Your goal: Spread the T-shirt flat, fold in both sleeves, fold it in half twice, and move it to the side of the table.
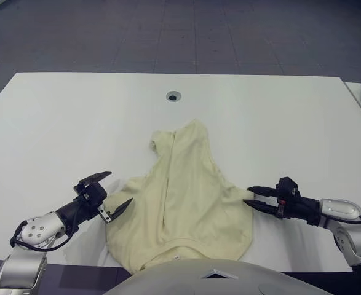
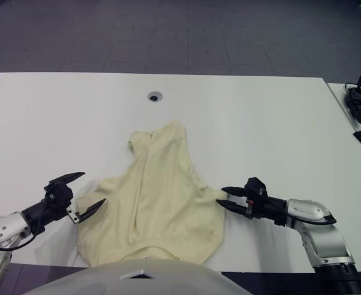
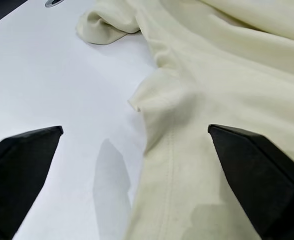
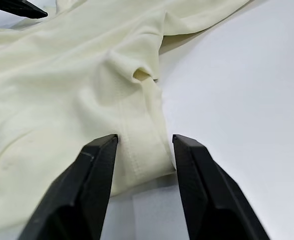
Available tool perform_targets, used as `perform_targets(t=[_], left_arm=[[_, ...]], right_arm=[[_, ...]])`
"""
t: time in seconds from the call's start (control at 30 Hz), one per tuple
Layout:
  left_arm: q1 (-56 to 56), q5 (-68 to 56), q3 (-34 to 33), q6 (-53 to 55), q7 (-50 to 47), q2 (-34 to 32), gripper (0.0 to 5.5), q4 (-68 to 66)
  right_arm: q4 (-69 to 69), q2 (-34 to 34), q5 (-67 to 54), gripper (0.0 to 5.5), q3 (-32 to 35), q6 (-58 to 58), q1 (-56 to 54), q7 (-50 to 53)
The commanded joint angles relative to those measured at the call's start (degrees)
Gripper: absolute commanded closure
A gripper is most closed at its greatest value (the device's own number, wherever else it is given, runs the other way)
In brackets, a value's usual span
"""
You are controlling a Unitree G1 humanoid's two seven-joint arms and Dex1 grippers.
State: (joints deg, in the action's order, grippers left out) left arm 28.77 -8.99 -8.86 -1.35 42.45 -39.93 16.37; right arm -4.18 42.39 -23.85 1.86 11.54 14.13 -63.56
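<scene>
Found the pale yellow T-shirt point(image 1: 186, 196) crumpled by the near edge of the desk point(image 1: 57, 123), with the left gripper point(image 1: 120, 187) spread wide at one side and the right gripper point(image 1: 247, 195) parted astride the opposite hem; seemingly risked pinching a single layer and dragging the bunch overboard.

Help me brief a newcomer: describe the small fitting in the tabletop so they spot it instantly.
Find the white table. Past the crumpled pale-yellow T-shirt, toward the far edge, is a small round grey grommet. Unlike the cloth, it sits flush in the tabletop, touching nothing.
</scene>
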Motion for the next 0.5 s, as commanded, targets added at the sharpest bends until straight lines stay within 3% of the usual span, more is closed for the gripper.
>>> perform_targets(t=[0.03, 0.3, 0.5], left_arm=[[0.4, 1.9, -0.2, -1.5, 0.0, -0.6, 0.10, -1.3], [0.8, 3.6, 0.0, -3.9, 0.1, -0.6, 0.10, -3.2], [1.2, 7.7, 1.7, -7.1, -1.1, -0.7, 0.10, -5.9]], right_arm=[[1.5, -0.4, 1.4, 4.24, -0.7, -0.2, -0.8, 0.3], [0.5, -0.1, 0.5, 5.45, 0.3, -0.5, 0.5, -0.3], [0.3, 0.3, 0.2, 5.45, 1.6, -1.7, 2.6, -1.3]])
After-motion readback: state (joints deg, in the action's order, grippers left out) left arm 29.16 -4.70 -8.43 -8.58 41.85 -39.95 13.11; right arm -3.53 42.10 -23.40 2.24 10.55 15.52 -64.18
